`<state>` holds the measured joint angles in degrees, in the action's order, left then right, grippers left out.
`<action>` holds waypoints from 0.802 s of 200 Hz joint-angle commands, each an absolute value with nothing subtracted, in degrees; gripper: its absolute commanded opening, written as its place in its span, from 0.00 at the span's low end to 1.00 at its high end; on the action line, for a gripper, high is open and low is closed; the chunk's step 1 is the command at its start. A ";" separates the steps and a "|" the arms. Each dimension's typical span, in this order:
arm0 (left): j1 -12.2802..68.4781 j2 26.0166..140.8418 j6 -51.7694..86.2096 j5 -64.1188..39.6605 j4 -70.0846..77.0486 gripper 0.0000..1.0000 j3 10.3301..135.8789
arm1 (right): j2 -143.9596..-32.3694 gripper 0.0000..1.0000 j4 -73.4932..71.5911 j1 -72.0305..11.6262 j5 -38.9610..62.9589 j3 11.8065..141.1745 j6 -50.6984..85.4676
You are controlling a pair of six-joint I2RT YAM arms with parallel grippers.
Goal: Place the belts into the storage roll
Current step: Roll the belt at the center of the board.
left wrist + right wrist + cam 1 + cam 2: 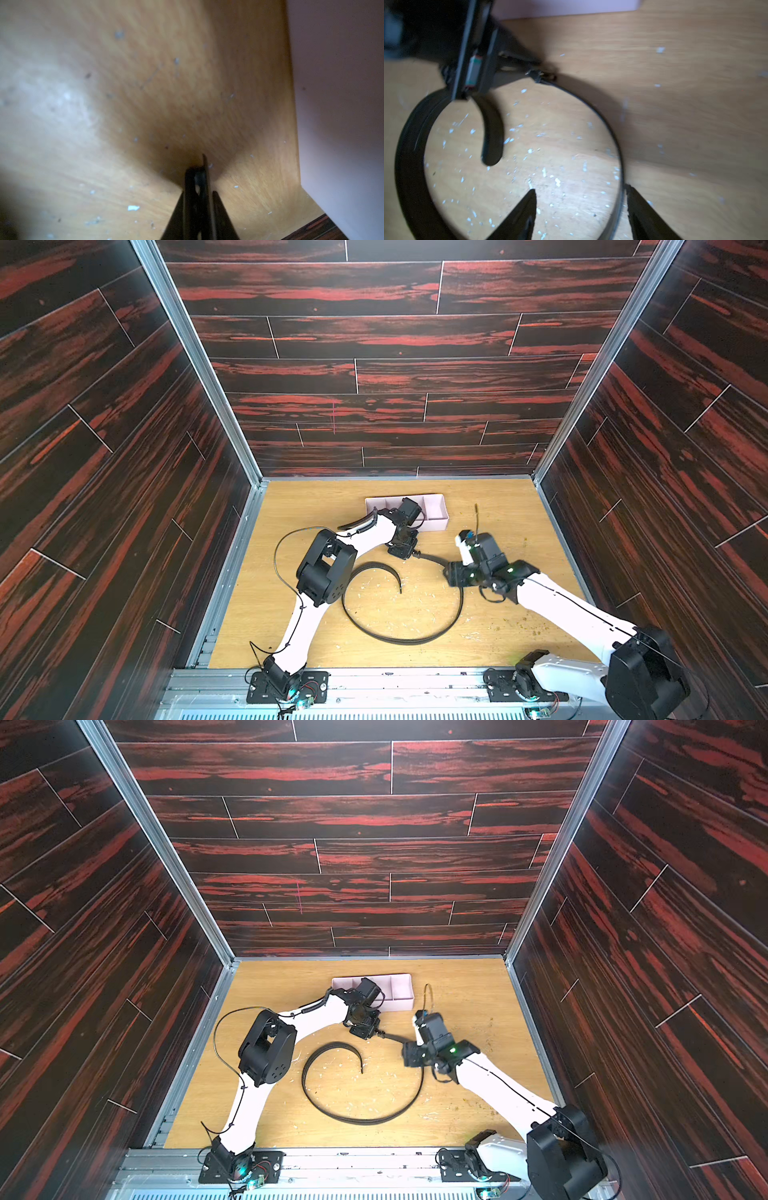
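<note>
The black belt (399, 641) lies on edge in an open curl on the wooden table, seen in both top views (357, 1121). Its tapered tip curves inward (492, 145). My left gripper (409, 553) is shut on the belt's other end, and the strap (199, 180) shows pinched between its fingers. My right gripper (451, 572) stands open astride the strap, which runs just inside one of its fingers (639, 207). The pale pink storage roll (436, 506) sits behind the left wrist, partly hidden by it. Its wall (336, 104) is close beside the left gripper.
White flecks litter the table inside the belt's curl (542, 172). A thin cable (476, 518) stands up behind the right wrist. Dark wood-pattern walls enclose the table on three sides, and a metal rail (395, 676) runs along the front.
</note>
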<state>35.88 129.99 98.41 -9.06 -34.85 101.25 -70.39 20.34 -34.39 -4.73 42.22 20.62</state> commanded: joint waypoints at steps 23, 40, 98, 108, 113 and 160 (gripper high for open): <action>33.91 127.39 94.74 -8.08 -38.81 0.06 98.70 | -77.04 0.69 7.02 -43.11 -4.48 42.79 18.21; 33.23 127.12 93.85 -7.86 -39.44 0.05 98.45 | -81.75 0.68 4.34 -46.19 -6.93 44.54 17.56; 31.01 126.24 92.14 -7.70 -40.08 0.05 97.33 | -94.16 0.59 -2.19 -51.27 -9.45 49.18 18.57; 30.75 125.72 92.21 -7.31 -40.06 0.05 96.67 | -95.16 0.59 -2.74 -51.82 -9.53 49.52 18.68; 30.60 125.54 92.15 -7.34 -39.79 0.05 96.37 | -95.61 0.59 -3.01 -52.10 -9.58 49.65 18.75; 29.55 124.31 91.04 -8.91 -38.88 0.05 94.31 | -101.01 0.54 -1.98 -53.50 -12.25 52.94 18.73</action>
<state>30.17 127.09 92.12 -9.67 -35.70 96.95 -98.39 -1.65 -52.53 -9.91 50.72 18.48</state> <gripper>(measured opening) 0.200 0.561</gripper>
